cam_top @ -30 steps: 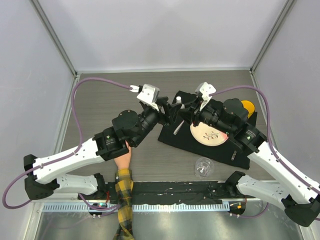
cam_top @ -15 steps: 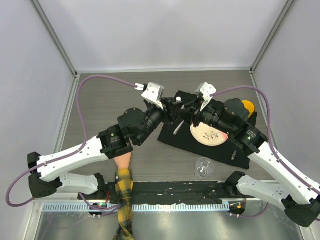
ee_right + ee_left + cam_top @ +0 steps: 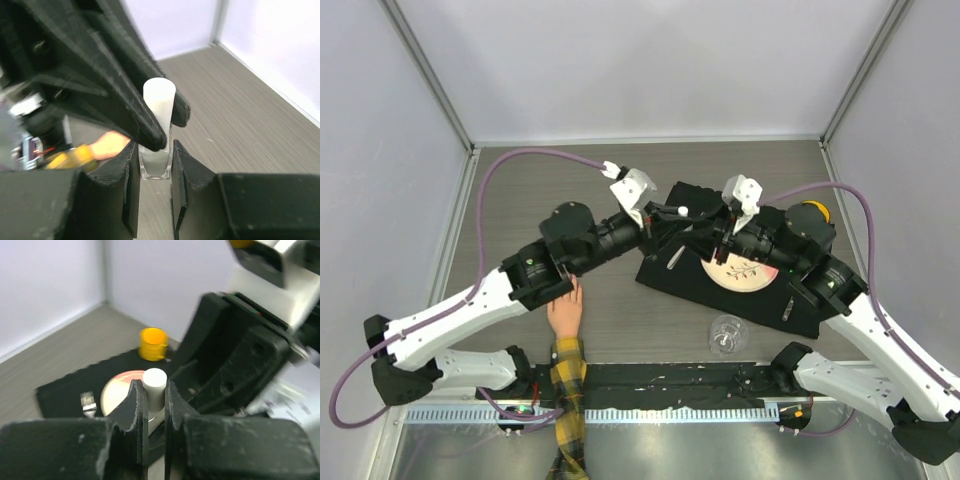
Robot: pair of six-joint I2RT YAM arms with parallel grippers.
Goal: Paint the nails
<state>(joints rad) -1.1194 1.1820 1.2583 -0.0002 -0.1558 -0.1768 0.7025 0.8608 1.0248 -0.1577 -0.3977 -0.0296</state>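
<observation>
Top external shows grey table (image 3: 520, 200), pale walls (image 3: 640, 70), yellow cup (image 3: 814, 213) on black mat (image 3: 663, 280). Left gripper (image 3: 152, 388) pinches the white cap (image 3: 154, 379) (right gripper (image 3: 155, 148) clamps the bottle (image 3: 156, 162)).

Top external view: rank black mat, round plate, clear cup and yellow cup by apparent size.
1. black mat
2. round plate
3. clear cup and yellow cup: these look alike, and the yellow one is partly hidden, so no ranking.

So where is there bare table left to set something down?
Bare table along the back wall, and a patch between fake hand, black mat and glass. Crowded where left gripper and right gripper clamp the bottle.
</observation>
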